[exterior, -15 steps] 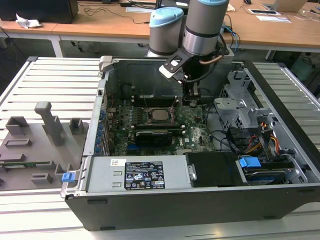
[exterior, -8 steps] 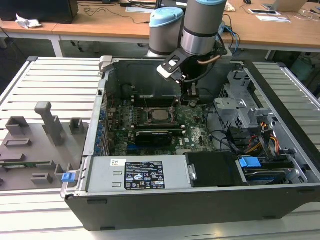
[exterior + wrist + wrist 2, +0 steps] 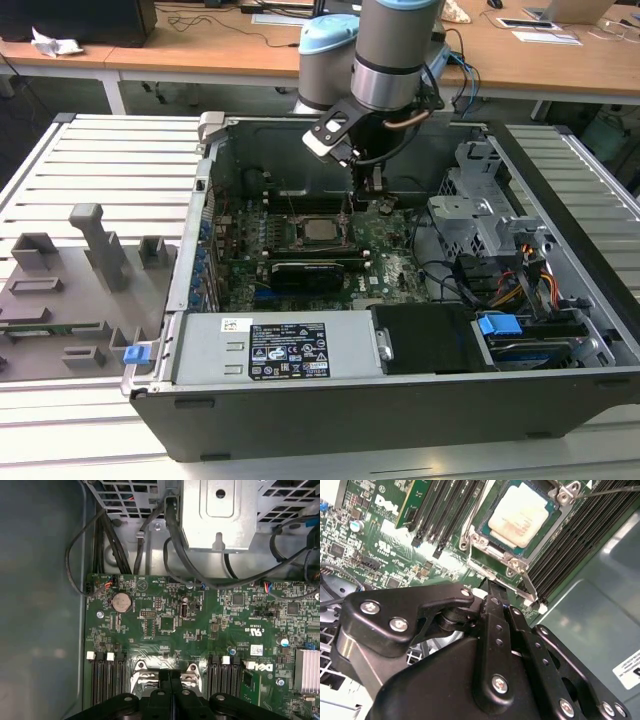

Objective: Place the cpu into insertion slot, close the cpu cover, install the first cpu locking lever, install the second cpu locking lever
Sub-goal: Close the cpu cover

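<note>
Nearest in the exterior view, the open computer case (image 3: 400, 410) lies on a slatted worktop (image 3: 110, 160), with its labelled power supply (image 3: 220, 350) along the near wall. Just beyond that sits a long black card (image 3: 305, 270) on the green motherboard (image 3: 390, 260). Behind the card, the cpu (image 3: 321, 230) lies seated in the insertion slot (image 3: 300, 231). In the second wrist view its pale metal top (image 3: 517, 517) shows uncovered, with the cpu cover (image 3: 492, 547) standing open.

The gripper (image 3: 347, 210) reaches down just beside the socket, on the exterior view's right of it. Both wrist views show the fingers (image 3: 171, 672) pressed together. Nothing is pinched at their tips, which hang close to a corner of the metal bracket (image 3: 517, 567). Memory slots (image 3: 107, 680) flank the socket, and a coin battery (image 3: 121, 601) sits farther along the board. Wooden desks (image 3: 200, 50) stand far behind.
</note>
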Robot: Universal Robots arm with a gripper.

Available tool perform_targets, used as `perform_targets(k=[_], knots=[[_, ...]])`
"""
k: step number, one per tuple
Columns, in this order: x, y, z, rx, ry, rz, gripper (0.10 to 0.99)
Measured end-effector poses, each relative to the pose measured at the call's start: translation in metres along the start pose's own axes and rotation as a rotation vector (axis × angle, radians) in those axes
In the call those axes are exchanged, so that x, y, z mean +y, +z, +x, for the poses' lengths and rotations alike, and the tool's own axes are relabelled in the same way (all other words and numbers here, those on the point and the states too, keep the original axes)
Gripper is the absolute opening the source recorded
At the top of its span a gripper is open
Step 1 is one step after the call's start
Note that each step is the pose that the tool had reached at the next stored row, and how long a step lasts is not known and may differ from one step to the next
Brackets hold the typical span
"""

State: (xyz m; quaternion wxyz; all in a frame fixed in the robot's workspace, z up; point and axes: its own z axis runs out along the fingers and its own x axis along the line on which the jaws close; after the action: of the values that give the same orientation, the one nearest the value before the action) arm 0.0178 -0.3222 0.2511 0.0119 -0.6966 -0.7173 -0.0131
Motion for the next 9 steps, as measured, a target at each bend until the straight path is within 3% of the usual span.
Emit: perform_targets(k=[7,9], knots=[[-0.0115,0.0029,0.0002,0.0000,0.000,0.000,0.106],[-0.0183,0.0074,0.0003,0.0001,0.000,0.000,0.106]])
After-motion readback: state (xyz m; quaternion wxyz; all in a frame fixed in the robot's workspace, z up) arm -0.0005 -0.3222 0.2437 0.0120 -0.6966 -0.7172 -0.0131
